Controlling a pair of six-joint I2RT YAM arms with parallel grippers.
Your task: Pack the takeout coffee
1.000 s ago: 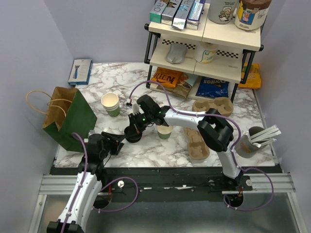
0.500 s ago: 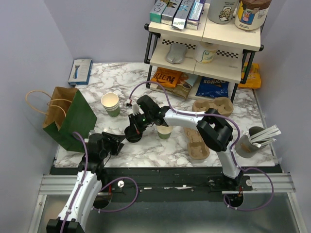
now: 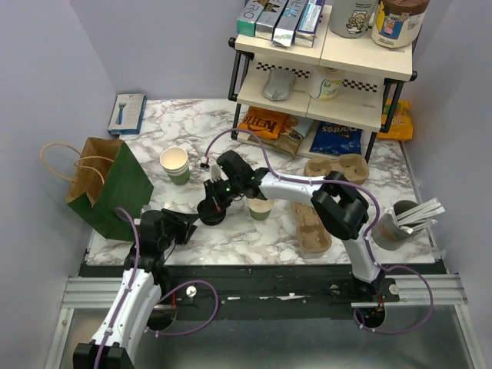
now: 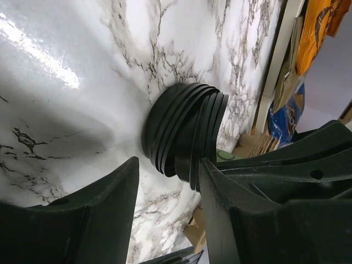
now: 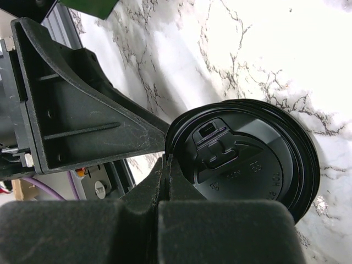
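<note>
A stack of black plastic lids [image 3: 209, 214] lies on the marble table [image 3: 231, 131], left of the dark-green takeout coffee cup [image 3: 261, 208], which stands open and lidless. My right gripper [image 3: 215, 201] reaches across to the stack. Its jaws [image 5: 168, 162] are shut on the rim of the top lid [image 5: 247, 165]. My left gripper [image 3: 187, 224] points at the stack from the near left. In the left wrist view its fingers [image 4: 104, 209] stand open on either side of the fanned lids [image 4: 184, 129], the right one close against the nearest lid's edge.
A green paper bag [image 3: 108, 188] with handles stands at the left. A stack of similar cups [image 3: 175, 164] is behind the lids. Brown pulp carriers [image 3: 311, 227] lie to the right, a grey cup with white sticks [image 3: 392, 227] beyond, a shelf rack [image 3: 323, 69] at the back.
My left gripper's jaws have narrowed a little around the lid stack. The right gripper and the lids have hardly moved.
</note>
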